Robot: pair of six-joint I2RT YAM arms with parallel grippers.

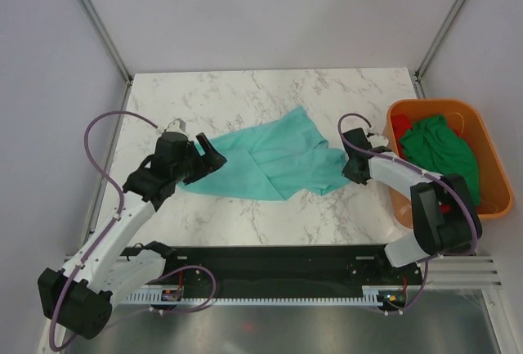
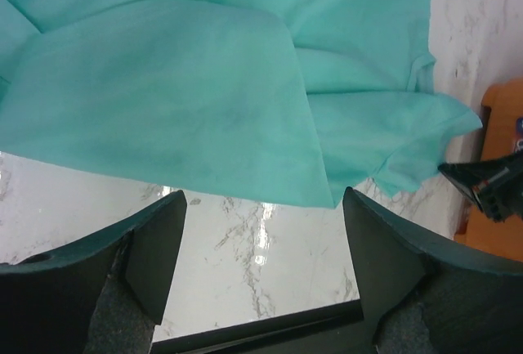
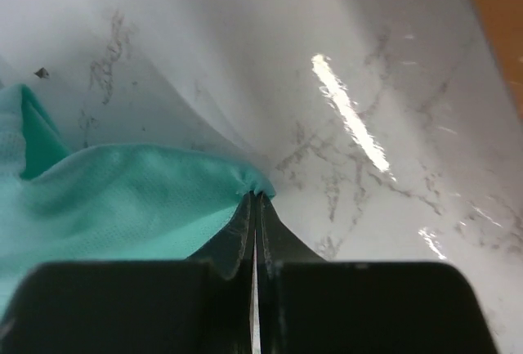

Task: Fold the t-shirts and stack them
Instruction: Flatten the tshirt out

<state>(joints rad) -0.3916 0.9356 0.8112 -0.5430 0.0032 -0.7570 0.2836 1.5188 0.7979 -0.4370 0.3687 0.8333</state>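
White marble-pattern table [image 1: 245, 96], glossy with glare streaks. Grey walls on three sides, metal posts [image 1: 96, 19] at the far corners. Teal t-shirt [image 1: 274, 158] lies rumpled at table centre. Left gripper [image 1: 214, 156] at its 9 o'clock edge, jaws spread wide, holding nothing. Right gripper [image 1: 350, 162] at 3 o'clock, pinched on the hem. Orange tub [image 1: 490, 166] at the table's 3 o'clock edge holds a green shirt [image 1: 441, 150] and a red shirt [image 1: 400, 125].
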